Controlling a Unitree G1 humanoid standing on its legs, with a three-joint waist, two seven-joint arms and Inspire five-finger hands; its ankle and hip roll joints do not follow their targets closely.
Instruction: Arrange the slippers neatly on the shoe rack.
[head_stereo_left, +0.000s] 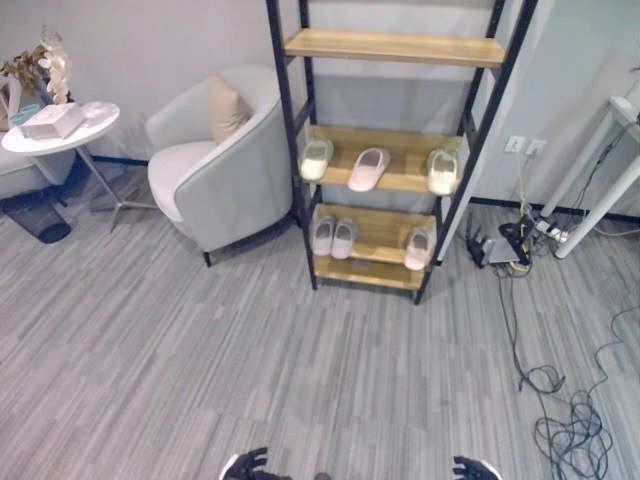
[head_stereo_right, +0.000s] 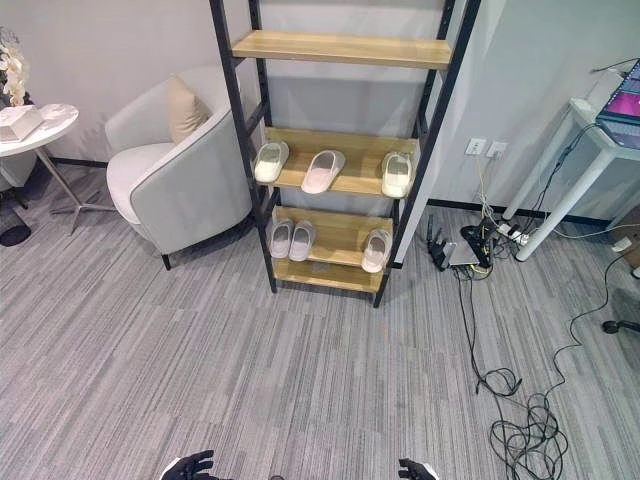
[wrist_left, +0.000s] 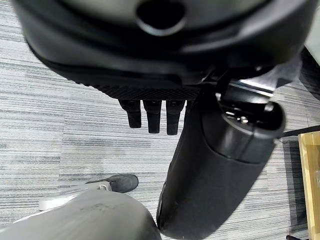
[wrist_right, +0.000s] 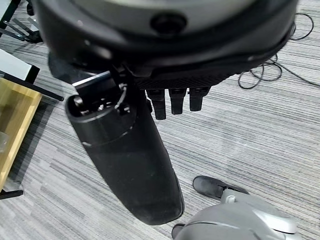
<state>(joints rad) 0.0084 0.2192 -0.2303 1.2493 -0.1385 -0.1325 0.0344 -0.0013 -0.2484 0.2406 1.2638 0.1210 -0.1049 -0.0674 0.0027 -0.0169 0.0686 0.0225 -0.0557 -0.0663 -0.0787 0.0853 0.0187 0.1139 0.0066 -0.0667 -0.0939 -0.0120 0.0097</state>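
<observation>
- The shoe rack (head_stereo_left: 390, 150), a black metal frame with wooden shelves, stands against the grey wall on a floor (head_stereo_left: 250, 370) of grey striped carpet.
- Its top shelf (head_stereo_left: 395, 46) carries nothing.
- On the middle shelf (head_stereo_left: 400, 150) lie three pale slippers, spread apart: the left slipper (head_stereo_left: 316, 159), the pinkish slipper (head_stereo_left: 368, 169) set at a slant, and the right slipper (head_stereo_left: 442, 171).
- On the next shelf (head_stereo_left: 375, 235) down a pair of slippers (head_stereo_left: 333, 237) sits side by side at the left end, touching, and a single slipper (head_stereo_left: 418, 247) lies at the right end.
- Just beside the rack on the left is a light grey armchair (head_stereo_left: 215, 165) with a beige cushion (head_stereo_left: 225, 108).
- Further left stands a round white side desk (head_stereo_left: 60, 135) with a box and a flower on it.
- To the right are a white desk leg (head_stereo_left: 600, 205), wall sockets and a power strip (head_stereo_left: 545, 228).
- The left hand (head_stereo_left: 245, 465) and right hand (head_stereo_left: 470, 468) hang low at the near edge, well apart from the rack; each wrist view shows its fingers (wrist_left: 152, 117) straight, relaxed and holding nothing.
</observation>
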